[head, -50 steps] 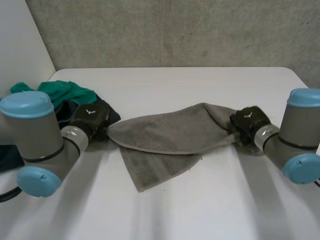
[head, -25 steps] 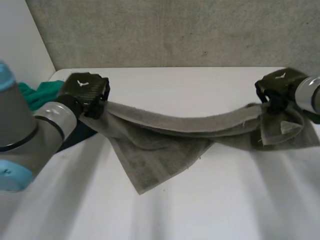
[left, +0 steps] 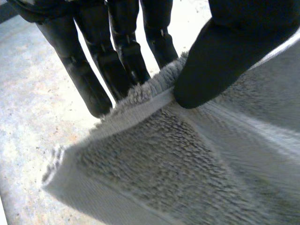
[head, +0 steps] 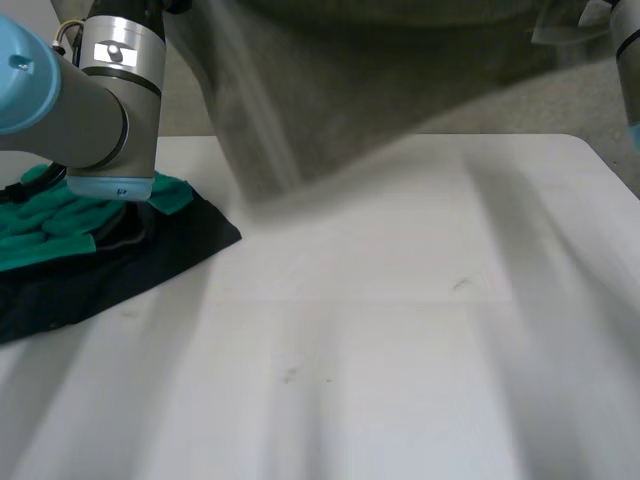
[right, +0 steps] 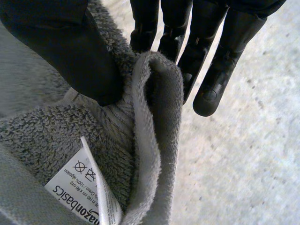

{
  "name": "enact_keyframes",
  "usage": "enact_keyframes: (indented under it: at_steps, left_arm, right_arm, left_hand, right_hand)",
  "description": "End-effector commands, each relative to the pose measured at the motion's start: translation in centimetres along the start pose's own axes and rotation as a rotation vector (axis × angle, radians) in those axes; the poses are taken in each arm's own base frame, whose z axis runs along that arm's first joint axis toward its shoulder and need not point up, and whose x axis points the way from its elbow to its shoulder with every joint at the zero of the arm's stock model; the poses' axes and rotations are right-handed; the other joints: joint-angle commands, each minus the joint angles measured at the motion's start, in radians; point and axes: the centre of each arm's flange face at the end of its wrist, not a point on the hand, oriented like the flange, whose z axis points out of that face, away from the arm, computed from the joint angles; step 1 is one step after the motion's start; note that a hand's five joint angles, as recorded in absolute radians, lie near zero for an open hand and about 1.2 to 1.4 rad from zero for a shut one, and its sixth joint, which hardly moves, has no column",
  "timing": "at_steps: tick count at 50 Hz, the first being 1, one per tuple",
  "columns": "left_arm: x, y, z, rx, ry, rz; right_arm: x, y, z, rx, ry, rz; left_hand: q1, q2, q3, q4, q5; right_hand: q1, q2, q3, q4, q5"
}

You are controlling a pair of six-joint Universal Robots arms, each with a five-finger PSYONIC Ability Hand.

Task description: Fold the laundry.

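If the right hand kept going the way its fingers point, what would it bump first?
Likely the grey wall beyond its fingertips; the right hand just pinches the towel. Depth is unclear.

Grey towel (head: 330, 90) is cut off by the head view's top edge, its lower edge too blurred to trace. Dark cloth (head: 150, 262) is partly covered by green cloth (head: 60, 225) and left arm (head: 110, 90). Some fingertips of left hand (left: 220, 51) and right hand (right: 70, 42) are hidden behind towel folds. Print on the care label (right: 79, 187) is cut short.
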Motion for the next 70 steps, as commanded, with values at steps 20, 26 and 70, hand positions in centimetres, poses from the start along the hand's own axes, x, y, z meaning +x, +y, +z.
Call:
enact_keyframes:
  at_steps: [20,26,70]
  left_arm:
    - [6.5,9.9,-20.8,-0.730,0.329,-0.032]
    - [6.1,9.5,-20.8,-0.743,0.329,-0.032]
    - [4.1,6.4,-19.2,-0.700,0.282,-0.041]
  right_arm:
    - [-8.8,14.9,-16.0,-0.764,-0.690,-0.193]
    - [-8.3,15.5,-16.9,-0.810,-0.673,-0.178]
    - [-8.8,13.3,-23.3,-0.831,-0.256,0.251]
  left_hand:
    - [0.284,0.198,0.203,0.194,0.232]
    - [0.284,0.198,0.203,0.194,0.232]
    - [0.284,0.198,0.203,0.194,0.232]
  right_hand:
    - [0.442,0.223,0.226,0.207,0.241]
    - [0.026,-0.194,-0.190,-0.209,-0.176]
    - [-0.461,-0.680,-0.677,-0.696,-0.663]
